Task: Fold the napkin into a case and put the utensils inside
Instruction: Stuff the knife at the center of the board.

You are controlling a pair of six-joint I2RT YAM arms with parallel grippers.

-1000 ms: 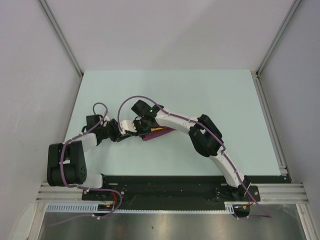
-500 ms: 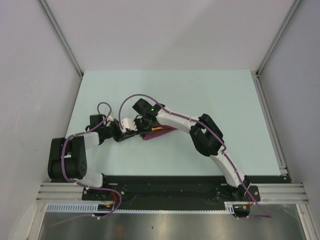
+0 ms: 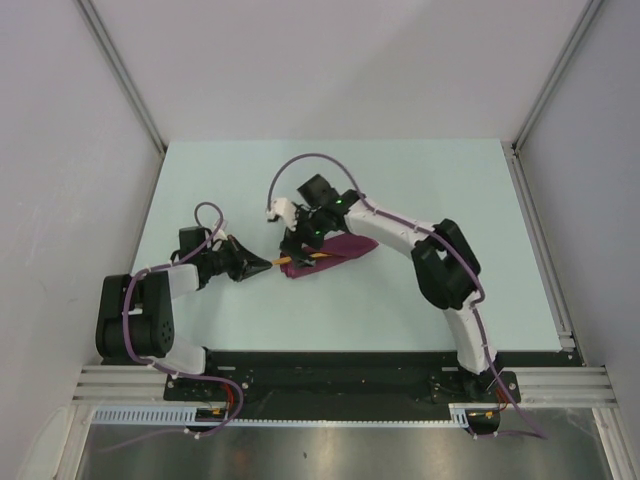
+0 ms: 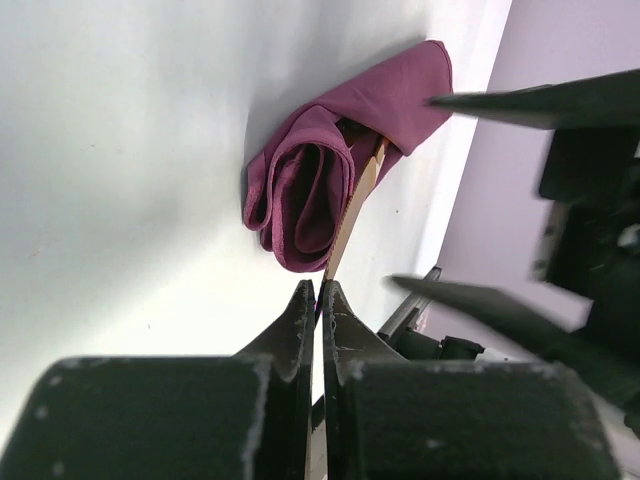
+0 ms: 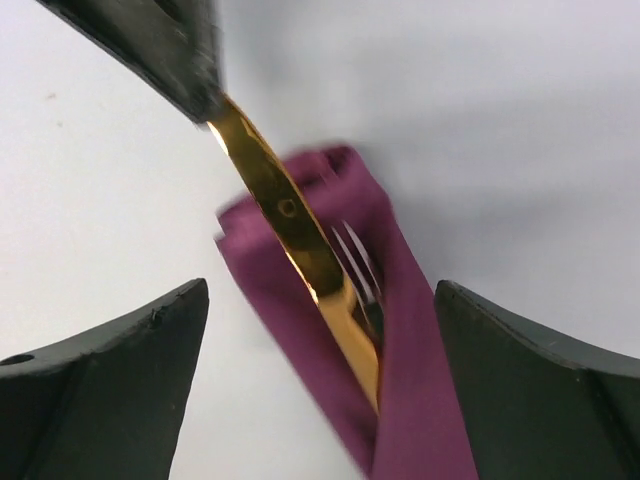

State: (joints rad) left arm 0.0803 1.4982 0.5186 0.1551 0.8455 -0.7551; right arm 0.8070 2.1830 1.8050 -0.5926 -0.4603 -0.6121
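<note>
**Golden utensil part-way into the case: hazards and grip**

*Hazards, left to right.* The left gripper (image 4: 318,295) has the golden-yellow piece (image 4: 352,205) only by the very end of its handle. So short a hold would probably let the piece pivot or slip if it is pushed off its axis. The case (image 3: 345,248), folded plum-magenta cloth, lies loose near the middle of the table (image 3: 450,190) and neither gripper holds it. A push could therefore slide it along or crumple its rolled mouth instead of seating the piece. The silver piece (image 5: 358,262) shows its tines inside the pocket beside the golden one, and it might be dragged deeper or knocked askew.

*Grip.* Left gripper: jaws pressed together, pinching the end of the golden handle. Right gripper (image 5: 320,292): fingers spread wide, hovering over the mouth of the case and holding nothing.
</note>
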